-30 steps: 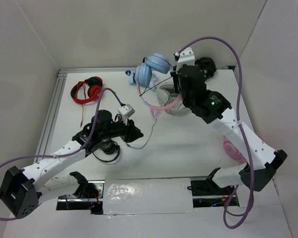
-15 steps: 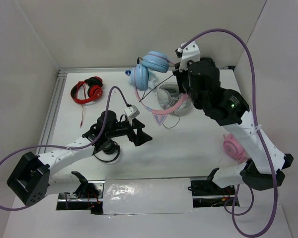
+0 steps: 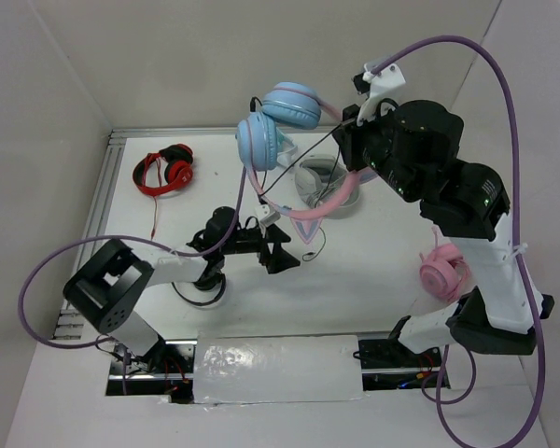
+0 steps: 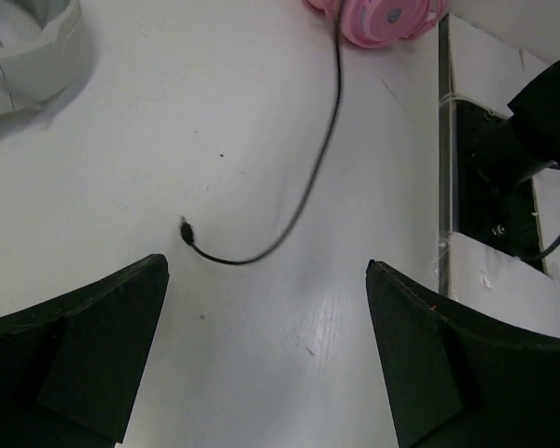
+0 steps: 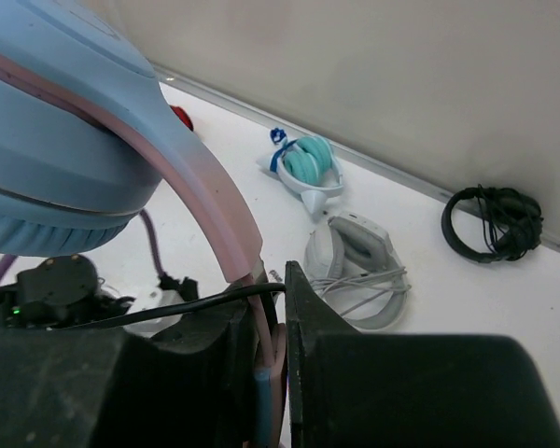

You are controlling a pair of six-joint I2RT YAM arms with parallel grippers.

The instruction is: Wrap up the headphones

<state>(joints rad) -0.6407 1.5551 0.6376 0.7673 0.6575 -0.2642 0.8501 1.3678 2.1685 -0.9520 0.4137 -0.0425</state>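
1. The right gripper (image 5: 273,313) (image 3: 347,140) is clamped on the pink plastic headband of the over-ear cat-ear headphones (image 5: 65,121) (image 3: 292,105). It holds them high above the white tabletop (image 3: 373,280). From above, the gripper's own dark body hides its fingertips.
2. In the right wrist view one round light blue ear cup fills the upper left and is cut off by the frame. The thin black cable (image 5: 215,297) (image 4: 299,205) crosses the fingers just beside the headband.
3. From above, both cups hang to the left of the right gripper and the headband loops below them. One pink cat ear shows at the loop's low point; a second cannot be made out.
4. The left gripper (image 4: 266,280) (image 3: 282,254) is spread wide and holds nothing, low over the tabletop. The cable's plug end hangs above the tabletop ahead of and between its fingers, touching neither.
5. In the left wrist view the cable runs off the top edge beside the all-pink headphones (image 4: 378,14) (image 3: 443,271), which are cropped there.
6. White-and-grey headphones (image 5: 355,266) (image 3: 322,182) lie on the tabletop below the held pair.
7. Teal-and-white headphones (image 5: 303,168) and black headphones (image 5: 490,219) sit near the far wall. The black pair is hidden in the top view, the teal-and-white pair only partly.
8. Red headphones (image 3: 168,168) lie at the far left.
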